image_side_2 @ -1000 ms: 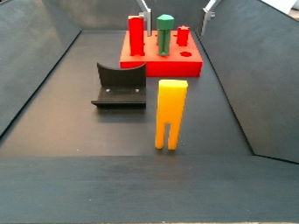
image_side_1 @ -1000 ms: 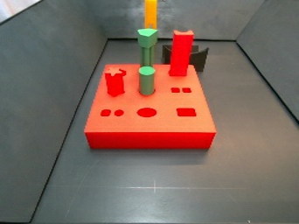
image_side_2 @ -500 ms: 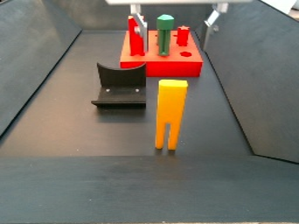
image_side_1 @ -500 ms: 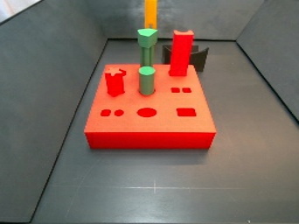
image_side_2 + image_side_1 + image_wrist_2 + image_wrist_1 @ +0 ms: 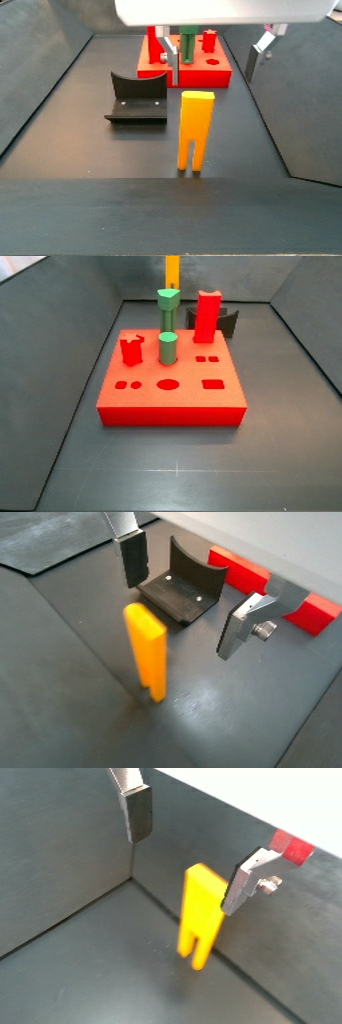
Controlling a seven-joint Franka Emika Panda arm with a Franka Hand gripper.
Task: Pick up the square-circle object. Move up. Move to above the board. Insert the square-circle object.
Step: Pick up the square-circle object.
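Observation:
The square-circle object is a tall orange-yellow flat bar standing upright on its two prongs on the dark floor, apart from the board. It also shows in both wrist views and, behind the board, as a strip. My gripper hangs open above the floor between the board and the bar. Nothing lies between its silver fingers; the bar's top is below them, near one finger. The board is a large red block with holes in its top.
The dark fixture stands on the floor beside the bar. On the board stand two green pegs, a tall red block and a short red block. Sloping grey walls close in the floor.
In a side view the gripper has come toward the bar; its body now fills the top of that view. The bar and the pegs have not moved.

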